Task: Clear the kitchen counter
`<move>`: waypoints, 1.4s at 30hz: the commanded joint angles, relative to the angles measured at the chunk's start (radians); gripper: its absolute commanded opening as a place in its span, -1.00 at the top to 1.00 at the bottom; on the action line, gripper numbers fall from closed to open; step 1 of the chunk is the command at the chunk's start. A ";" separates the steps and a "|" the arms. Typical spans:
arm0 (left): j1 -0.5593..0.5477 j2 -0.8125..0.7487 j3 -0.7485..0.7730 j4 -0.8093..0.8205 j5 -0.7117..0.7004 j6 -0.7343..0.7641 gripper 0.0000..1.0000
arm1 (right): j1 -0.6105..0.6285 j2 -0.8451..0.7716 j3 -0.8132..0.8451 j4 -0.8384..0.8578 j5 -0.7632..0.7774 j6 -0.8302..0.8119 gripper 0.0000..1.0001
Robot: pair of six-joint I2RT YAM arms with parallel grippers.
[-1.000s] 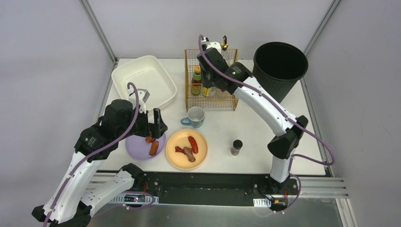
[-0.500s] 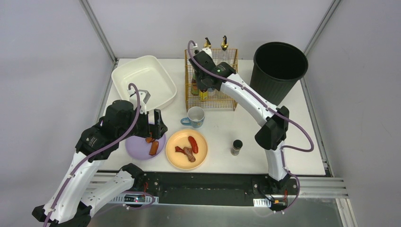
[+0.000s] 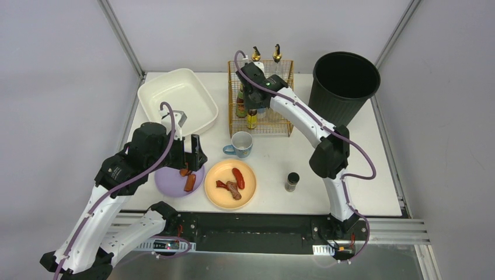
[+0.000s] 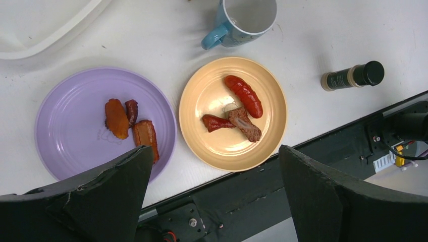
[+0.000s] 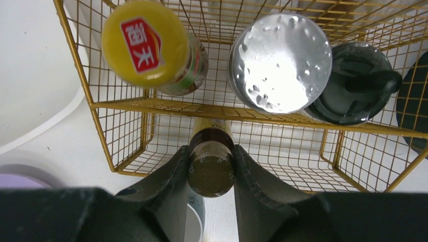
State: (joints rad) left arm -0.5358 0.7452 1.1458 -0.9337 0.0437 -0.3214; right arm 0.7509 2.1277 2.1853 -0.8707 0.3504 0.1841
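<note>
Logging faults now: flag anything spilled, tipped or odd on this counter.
Nothing stands out. Food scraps lie on the purple plate and yellow plate, the mug is upright, and the right gripper grips a bottle at the wire basket.

1. The right gripper, clamped on a small bottle, moved down into the wire basket.
2. The right arm folded; its elbow swung left.
3. A spouted bottle at the basket's back came into view.
</note>
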 commanded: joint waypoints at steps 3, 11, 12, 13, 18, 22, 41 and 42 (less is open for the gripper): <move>-0.001 0.005 0.010 -0.008 -0.003 0.021 -0.99 | -0.022 0.027 0.095 0.001 -0.041 0.045 0.96; -0.001 0.018 0.015 -0.007 -0.002 0.023 -0.99 | -0.028 0.022 0.092 -0.001 -0.041 0.055 0.02; -0.002 0.018 0.014 -0.008 -0.003 0.022 -0.99 | -0.028 0.016 0.090 0.001 -0.041 0.056 -0.07; -0.001 0.018 0.014 -0.008 -0.004 0.022 -0.99 | -0.027 0.011 0.089 0.004 -0.040 0.055 -0.13; -0.001 0.019 0.009 -0.006 -0.007 0.021 -0.99 | -0.027 -0.043 0.062 0.017 -0.040 0.058 -0.30; -0.002 0.018 0.006 -0.006 -0.007 0.017 -0.99 | -0.022 -0.122 0.001 0.038 -0.032 0.061 -0.35; -0.001 0.048 0.008 0.011 -0.015 0.033 -0.99 | -0.011 -0.743 -0.754 0.124 -0.041 0.130 -0.60; -0.001 0.050 0.007 0.014 -0.014 0.031 -0.99 | -0.011 -0.764 -0.784 0.114 -0.047 0.142 -0.64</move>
State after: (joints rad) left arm -0.5358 0.7902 1.1458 -0.9329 0.0429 -0.3016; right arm 0.7338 1.4483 1.5021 -0.7437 0.3161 0.2657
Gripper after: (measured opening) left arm 0.995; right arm 0.798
